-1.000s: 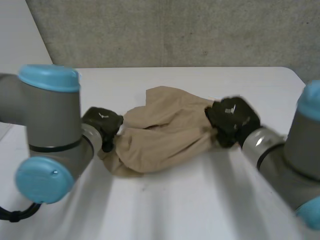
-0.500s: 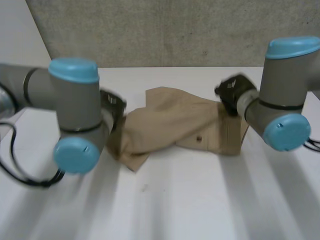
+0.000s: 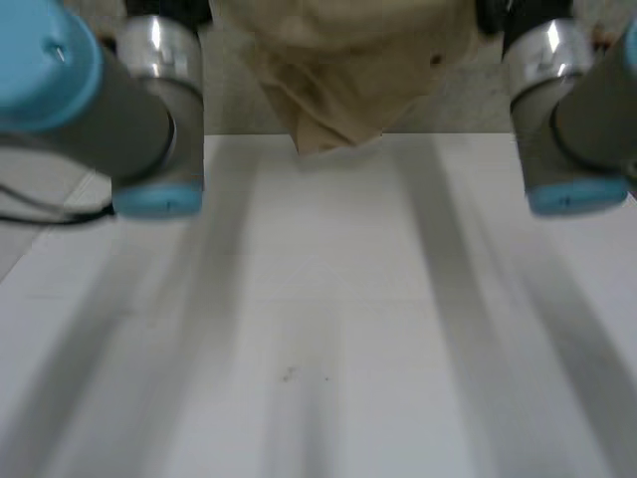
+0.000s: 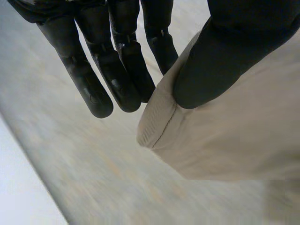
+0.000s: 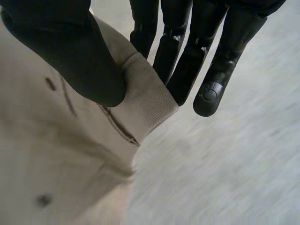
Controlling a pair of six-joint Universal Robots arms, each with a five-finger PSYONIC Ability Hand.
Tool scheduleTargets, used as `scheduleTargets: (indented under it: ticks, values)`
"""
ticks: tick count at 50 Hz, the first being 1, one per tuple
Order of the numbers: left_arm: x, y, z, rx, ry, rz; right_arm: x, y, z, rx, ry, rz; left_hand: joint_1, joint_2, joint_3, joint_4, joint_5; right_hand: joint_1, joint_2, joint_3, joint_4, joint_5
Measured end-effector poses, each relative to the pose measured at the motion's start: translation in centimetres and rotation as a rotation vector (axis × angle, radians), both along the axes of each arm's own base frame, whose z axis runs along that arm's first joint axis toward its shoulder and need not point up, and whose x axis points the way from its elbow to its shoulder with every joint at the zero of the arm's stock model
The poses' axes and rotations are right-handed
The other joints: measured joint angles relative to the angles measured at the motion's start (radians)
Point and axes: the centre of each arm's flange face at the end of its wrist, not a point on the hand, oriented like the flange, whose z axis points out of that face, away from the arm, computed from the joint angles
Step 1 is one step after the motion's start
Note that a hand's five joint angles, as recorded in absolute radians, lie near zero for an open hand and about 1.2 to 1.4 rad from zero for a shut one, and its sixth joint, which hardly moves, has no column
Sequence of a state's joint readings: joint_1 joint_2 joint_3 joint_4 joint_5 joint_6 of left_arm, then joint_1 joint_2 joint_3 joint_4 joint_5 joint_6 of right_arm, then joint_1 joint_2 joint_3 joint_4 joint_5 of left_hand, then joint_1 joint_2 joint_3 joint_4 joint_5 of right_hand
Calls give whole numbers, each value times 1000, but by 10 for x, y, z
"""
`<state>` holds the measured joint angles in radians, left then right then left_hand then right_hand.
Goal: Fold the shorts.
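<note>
**Shorts (image 3: 343, 75) lifted off the table (image 3: 318, 319)**

Half a second ago the tan shorts lay on the white table. In the head view they now hang in the air between the raised left arm (image 3: 109, 100) and right arm (image 3: 572, 110).

Left wrist view: the left hand (image 4: 225, 61) pinches a banded corner between thumb and straight fingers (image 4: 117, 79).

Right wrist view: the right hand (image 5: 70, 56) clamps another banded corner the same way.

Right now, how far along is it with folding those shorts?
Done: the beige shorts are off the white table, hanging in the air between the arms. In hand: the left hand pinches one corner between thumb and fingers and the right hand pinches another, so the cloth is held up between them. Left: no fold is visible; the shorts need laying flat and folding over.
</note>
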<state>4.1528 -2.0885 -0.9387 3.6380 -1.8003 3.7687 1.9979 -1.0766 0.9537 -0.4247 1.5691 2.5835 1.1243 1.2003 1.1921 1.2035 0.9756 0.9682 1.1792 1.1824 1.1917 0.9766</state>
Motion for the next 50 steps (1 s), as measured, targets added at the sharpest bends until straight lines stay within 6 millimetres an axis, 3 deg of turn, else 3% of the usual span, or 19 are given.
scheduleTargets:
  ticks: [1,2,3,5,6,7,9,10,12,17,22,27,33,38,45,50]
  values:
    - [1,1,-16,47,-21,-5,0,0,-25,88,41,1,0,0,1,0,0,0,0,0,0,0]
    - [1,2,-23,69,-31,-7,0,0,-33,115,54,2,0,1,1,0,0,0,0,0,0,0]
    - [3,5,-47,135,-62,-12,0,2,-59,201,95,5,0,1,2,0,0,0,0,0,0,0]
    - [6,10,-74,212,-102,-18,-1,5,-89,303,143,9,0,1,2,0,0,0,0,0,0,0]
    - [6,10,-74,212,-102,-18,-1,5,-89,303,143,9,0,1,2,0,0,0,0,0,0,0]
    - [10,17,-105,295,-147,-23,-4,12,-124,421,198,14,0,1,2,0,0,0,0,0,0,0]
    - [14,26,-132,368,-188,-26,-7,19,-155,524,245,20,0,1,2,0,0,0,0,0,0,0]
    - [17,31,-148,411,-214,-27,-8,21,-160,544,254,20,0,1,2,0,0,0,0,0,0,0]
    - [21,40,-171,473,-253,-29,-13,33,-195,666,308,25,0,1,2,0,0,0,0,0,0,0]
    - [30,61,-220,608,-345,-30,-21,50,-228,790,359,25,0,1,2,0,0,0,0,0,0,0]
    - [35,75,-233,670,-394,-33,-27,60,-233,824,373,22,0,1,2,0,0,0,0,0,0,0]
    - [47,101,-220,755,-462,-40,-37,79,-224,855,389,18,0,1,2,0,0,0,0,0,0,0]
    - [61,147,-205,895,-581,-76,-49,105,-219,940,449,23,0,1,2,0,0,0,0,0,0,0]
    - [75,188,-205,1012,-697,-112,-58,127,-215,1030,548,42,0,1,2,0,0,0,0,0,0,0]
    - [100,238,-194,1096,-841,-167,-79,180,-195,1172,807,141,0,1,2,0,0,0,0,0,0,0]
    - [109,254,-179,1070,-929,-212,-89,196,-175,1194,863,215,0,1,2,0,0,0,0,0,0,0]
